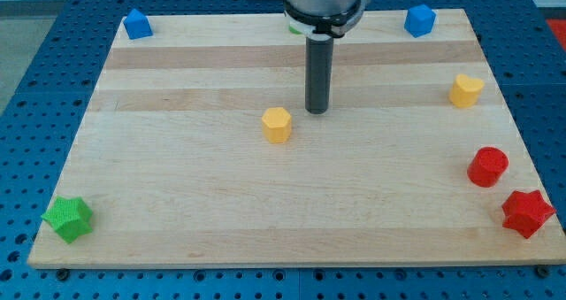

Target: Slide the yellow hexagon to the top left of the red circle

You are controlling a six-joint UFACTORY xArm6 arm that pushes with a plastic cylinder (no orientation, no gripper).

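The yellow hexagon point(277, 124) lies near the middle of the wooden board point(177, 203). The red circle point(487, 166) sits near the board's right edge, far to the right of the hexagon and a little lower. My tip point(317, 111) rests on the board just to the upper right of the yellow hexagon, a short gap apart from it. The rod rises straight up to the arm at the view's top.
A red star point(528, 213) lies at the lower right, below the red circle. A yellow heart point(465, 90) sits at the right, above the circle. Blue blocks sit at the top left point(137, 24) and top right point(419, 20). A green star point(68, 218) lies at the lower left.
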